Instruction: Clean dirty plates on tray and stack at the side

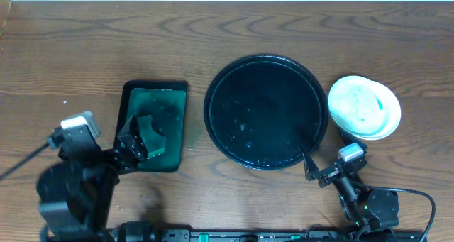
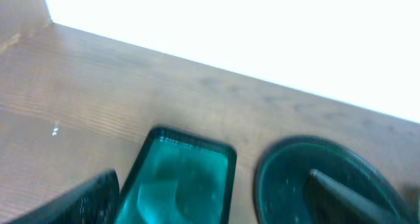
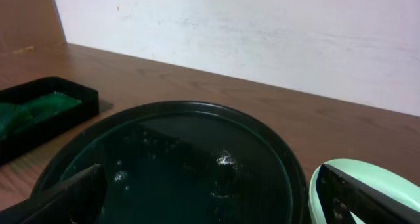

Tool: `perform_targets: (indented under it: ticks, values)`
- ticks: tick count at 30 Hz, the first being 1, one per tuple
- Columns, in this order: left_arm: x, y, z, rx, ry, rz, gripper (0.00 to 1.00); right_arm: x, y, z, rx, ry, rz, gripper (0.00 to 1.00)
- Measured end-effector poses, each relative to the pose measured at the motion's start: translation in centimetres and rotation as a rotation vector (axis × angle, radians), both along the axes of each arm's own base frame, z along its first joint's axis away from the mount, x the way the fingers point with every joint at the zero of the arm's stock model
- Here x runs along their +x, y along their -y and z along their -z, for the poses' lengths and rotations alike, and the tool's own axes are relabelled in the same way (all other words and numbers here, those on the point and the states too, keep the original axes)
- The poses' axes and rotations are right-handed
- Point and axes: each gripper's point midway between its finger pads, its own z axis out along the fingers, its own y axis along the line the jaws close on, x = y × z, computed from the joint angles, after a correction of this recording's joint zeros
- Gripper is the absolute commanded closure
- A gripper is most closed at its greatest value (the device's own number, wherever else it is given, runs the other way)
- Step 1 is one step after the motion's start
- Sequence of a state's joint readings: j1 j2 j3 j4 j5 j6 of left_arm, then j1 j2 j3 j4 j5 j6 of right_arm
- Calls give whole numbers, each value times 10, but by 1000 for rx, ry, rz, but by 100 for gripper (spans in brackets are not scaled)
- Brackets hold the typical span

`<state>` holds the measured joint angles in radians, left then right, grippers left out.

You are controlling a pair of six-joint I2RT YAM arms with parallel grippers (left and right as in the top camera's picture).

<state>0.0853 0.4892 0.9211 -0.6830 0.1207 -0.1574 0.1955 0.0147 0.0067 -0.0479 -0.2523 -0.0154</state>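
The wooden desk (image 1: 234, 29) is occupied at its middle by the tray (image 1: 262, 79), round, black and wet; no plate is seen on it. To the tray's left, apart from it, a smaller rectangular tray (image 1: 174, 103) with a green-stained inside is set, and a green lump (image 1: 150, 132), possibly a sponge, is lodged in it. The dirty plates (image 1: 364, 107) are stacked on the desk just beside the tray's right edge. More than one rim is seen, but the count cannot be told.

The right hand (image 1: 325, 157) is held at the tray's lower right rim, fingers wide apart and nothing between them. The stack lies just ahead of it and to its right. The left hand (image 1: 133, 148), likewise spread and empty, is held beyond the tray's left side, well apart from the stack.

The right arm is judged the nearer for any further handling of the plates, which, being round, offer no long axis.
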Motion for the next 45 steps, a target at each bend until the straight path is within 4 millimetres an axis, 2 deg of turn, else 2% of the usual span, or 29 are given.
perform_targets:
  ticks: [4, 10, 16, 22, 25, 45]
  values:
    - [3, 9, 16, 104, 148, 80, 10, 0, 0, 0, 1, 0, 0, 1]
    - [4, 15, 69, 170, 235, 124, 11, 0, 0, 0, 1, -1, 0, 1]
    - [14, 14, 107, 189, 276, 127, 11, 0, 0, 0, 2, -1, 0, 1]
    - [26, 13, 134, 190, 295, 124, 10, 0, 0, 0, 3, -1, 0, 1]
    - [28, 13, 155, 183, 257, 126, 10, 0, 0, 0, 3, -2, 0, 1]
    - [28, 13, 157, 182, 251, 127, 10, 0, 0, 0, 3, -2, 1, 1]
